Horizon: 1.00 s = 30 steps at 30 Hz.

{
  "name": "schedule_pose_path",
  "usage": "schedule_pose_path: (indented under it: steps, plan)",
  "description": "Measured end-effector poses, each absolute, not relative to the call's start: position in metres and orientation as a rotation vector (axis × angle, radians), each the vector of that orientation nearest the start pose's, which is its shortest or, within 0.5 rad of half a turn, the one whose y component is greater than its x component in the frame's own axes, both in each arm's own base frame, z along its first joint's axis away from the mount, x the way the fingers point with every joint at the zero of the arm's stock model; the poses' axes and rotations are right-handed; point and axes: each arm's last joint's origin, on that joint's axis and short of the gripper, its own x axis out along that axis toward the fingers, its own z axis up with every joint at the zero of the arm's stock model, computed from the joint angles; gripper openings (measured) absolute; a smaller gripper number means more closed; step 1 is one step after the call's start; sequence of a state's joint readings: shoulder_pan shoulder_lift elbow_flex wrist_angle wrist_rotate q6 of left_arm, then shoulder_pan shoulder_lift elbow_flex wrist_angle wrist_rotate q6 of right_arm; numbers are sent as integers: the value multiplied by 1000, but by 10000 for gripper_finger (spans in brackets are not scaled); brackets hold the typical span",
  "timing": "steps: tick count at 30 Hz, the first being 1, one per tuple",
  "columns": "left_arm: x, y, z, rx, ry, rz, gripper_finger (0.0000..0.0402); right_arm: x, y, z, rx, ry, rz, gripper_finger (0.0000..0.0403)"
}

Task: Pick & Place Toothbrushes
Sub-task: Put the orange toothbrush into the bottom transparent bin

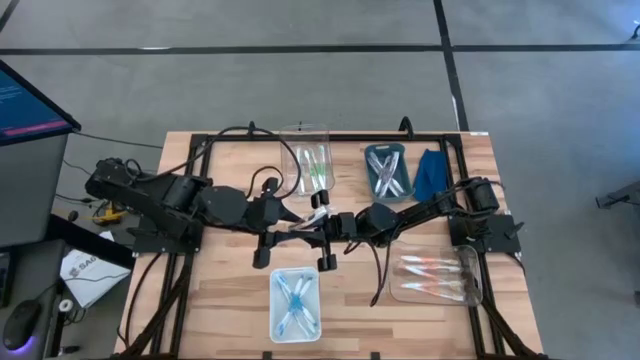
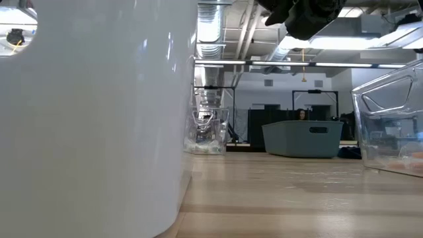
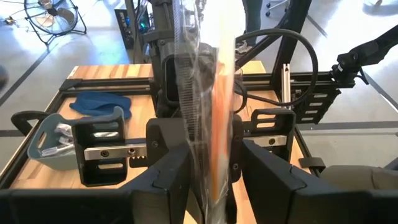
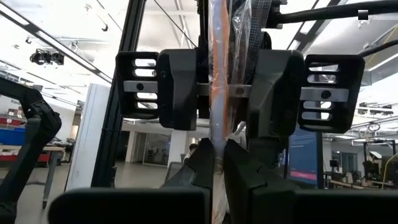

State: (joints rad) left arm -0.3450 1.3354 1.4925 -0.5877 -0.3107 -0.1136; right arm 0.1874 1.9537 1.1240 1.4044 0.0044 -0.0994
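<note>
**Item: wrapped toothbrush between two tools, mid-surface**

Location: the orange-handled toothbrush (image 3: pixel 217 124), in a clear crinkled wrapper, hangs in the air over the middle of the wooden surface (image 1: pixel 230 300), where the two arms meet.

Holders: the left tool (image 3: pixel 214 168) is partly closed, its fingers on either side of the wrapper but not yet closed on it. The right tool (image 4: pixel 217 165) is pinched almost fully together on the same stick. Only the right grips it; neither arm is nearer.

Long axis: the toothbrush runs crosswise to the line between the facing tools, which are at neighbouring points along its length.

Nearby stock: orange toothbrushes (image 1: pixel 430 275) lie in a clear tray by the right arm's base; a white tray (image 1: pixel 295 305) of blue ones sits at the front edge.

Judgement: likely a hand-over; one tool must release before the other carries it off.
</note>
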Motion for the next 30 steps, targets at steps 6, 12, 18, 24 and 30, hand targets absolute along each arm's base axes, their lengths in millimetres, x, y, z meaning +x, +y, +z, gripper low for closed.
schedule_pose_path:
  steps: [6,12,18,24,30]
  plan:
    - [264,-86,418,23,406,-10,128,402,76,261,-39,-579,149,8]
    - [264,-85,418,22,409,-12,91,402,76,261,-38,-579,150,8]
    - [264,-86,417,4,421,-18,23,403,76,260,-42,-576,149,8]
    - [263,-86,417,-8,428,-30,20,403,76,260,-50,-568,148,54]
    - [263,-86,417,-9,431,-30,20,406,73,255,-44,-514,147,91]
